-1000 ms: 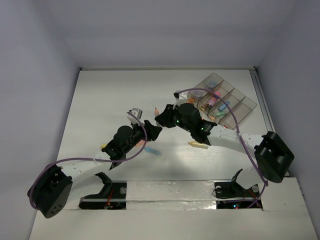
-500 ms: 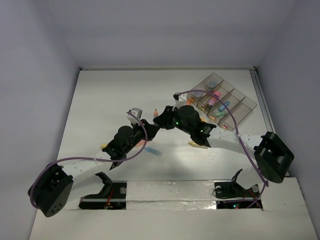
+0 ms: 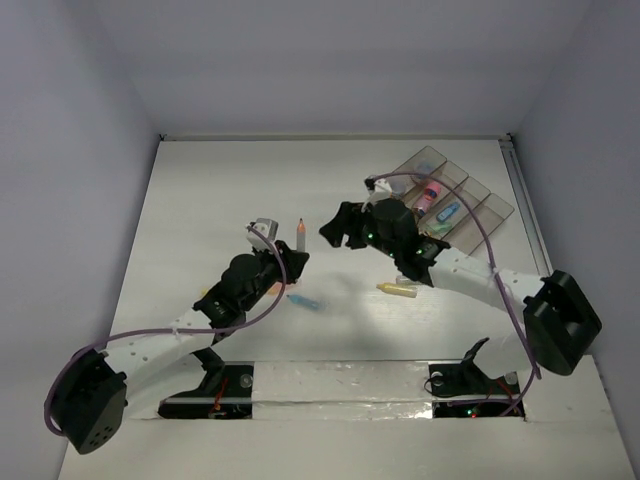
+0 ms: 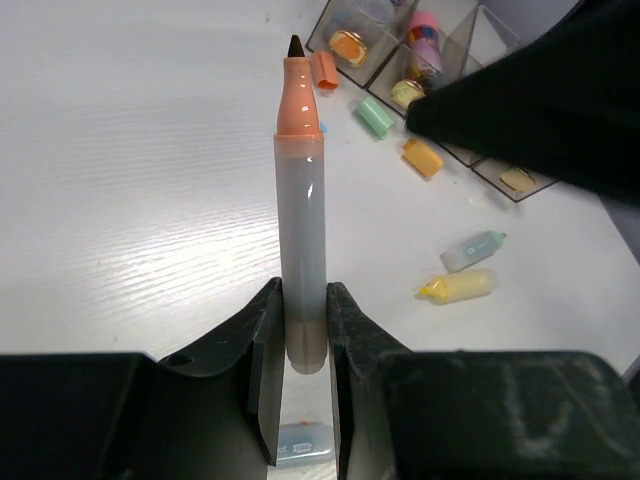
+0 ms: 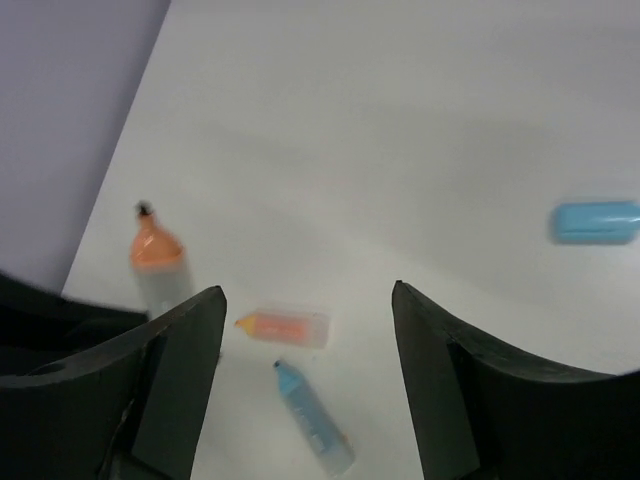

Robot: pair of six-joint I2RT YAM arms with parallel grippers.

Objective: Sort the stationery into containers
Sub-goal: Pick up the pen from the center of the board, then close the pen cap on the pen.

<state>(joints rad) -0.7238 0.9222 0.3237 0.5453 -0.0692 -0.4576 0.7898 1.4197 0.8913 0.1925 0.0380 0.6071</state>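
Observation:
My left gripper [image 3: 292, 256] is shut on a grey-bodied marker with an orange tip [image 3: 300, 234], held upright above the table; in the left wrist view the marker [image 4: 302, 230] stands between the fingers [image 4: 262, 335]. My right gripper [image 3: 336, 228] is open and empty, just right of that marker, jaws wide in its wrist view [image 5: 307, 295]. The smoky four-compartment tray [image 3: 497, 207] stands at the back right with a pink marker [image 3: 432, 192] and a blue one [image 3: 449, 211] in it. A yellow marker [image 3: 397, 290] and a blue marker [image 3: 303, 300] lie on the table.
A lying orange marker [image 5: 285, 327], the blue marker [image 5: 312, 417] and a blue cap [image 5: 595, 222] show below the right gripper. Orange and green caps [image 4: 375, 115] lie in front of the tray [image 4: 350, 15], beside a pale green marker [image 4: 473, 250]. The right arm [image 4: 540, 100] looms close.
The two grippers have drawn apart. The left gripper has moved left with the orange-tipped marker in it; the right gripper has moved back toward the tray, open.

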